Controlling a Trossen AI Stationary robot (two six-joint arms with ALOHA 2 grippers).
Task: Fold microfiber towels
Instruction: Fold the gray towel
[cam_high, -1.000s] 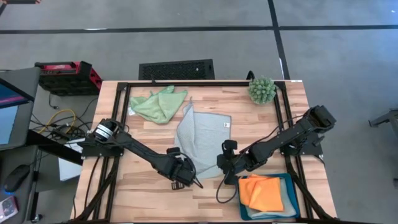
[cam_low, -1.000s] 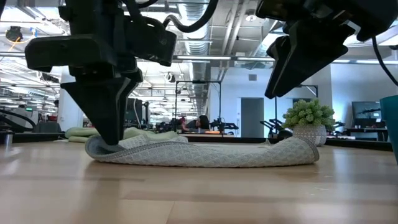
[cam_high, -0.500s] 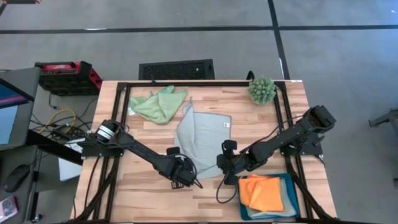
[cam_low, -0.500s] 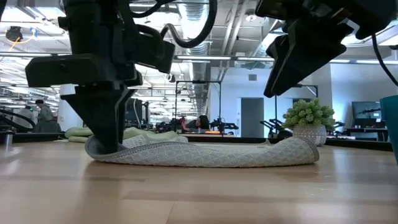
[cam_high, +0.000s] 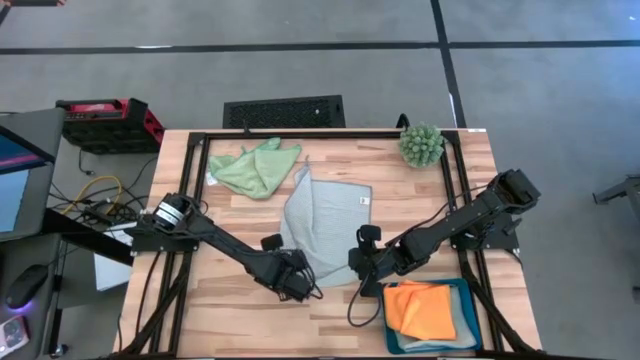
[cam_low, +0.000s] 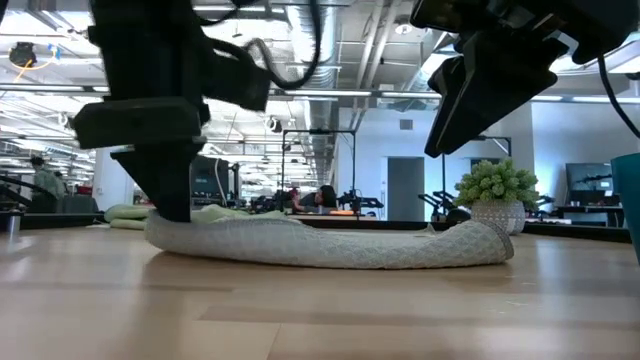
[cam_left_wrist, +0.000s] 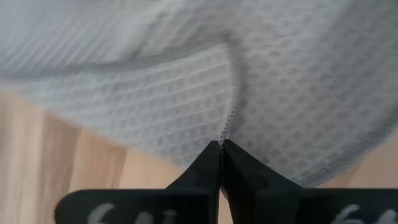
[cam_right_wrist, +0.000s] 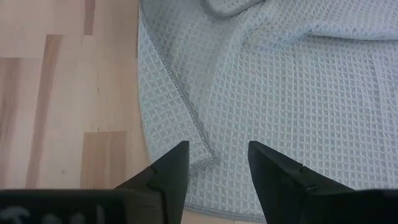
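A pale blue-grey microfiber towel (cam_high: 325, 220) lies spread on the middle of the wooden table, rumpled along its left side. My left gripper (cam_high: 300, 287) is down at its near left corner, shut on it. My right gripper (cam_high: 362, 277) hovers open above the near right corner (cam_right_wrist: 202, 158); in the low view it (cam_low: 447, 140) is clear of the cloth. A light green towel (cam_high: 252, 167) lies crumpled at the far left. An orange towel (cam_high: 420, 308) rests folded in the teal tray (cam_high: 470, 312). My left gripper pinches the blue-grey towel between its two fingers at the hemmed edge (cam_left_wrist: 229, 127) of the near left corner. The fingers come steeply from above. Whether they hold one layer or several, I cannot tell. The towel lies on the table (cam_low: 330, 245), not lifted.
A spiky green ball plant (cam_high: 421, 145) stands at the far right corner. The black frame rails (cam_high: 330, 133) run along the table's sides. Bare wood shows near the front edge (cam_high: 250, 320) between the arms' bases.
My left gripper has shut on the towel's near left corner and rolled about its own axis while staying in place. The towel's left end has bunched slightly under it. The rest of the cloth has stayed where it was.
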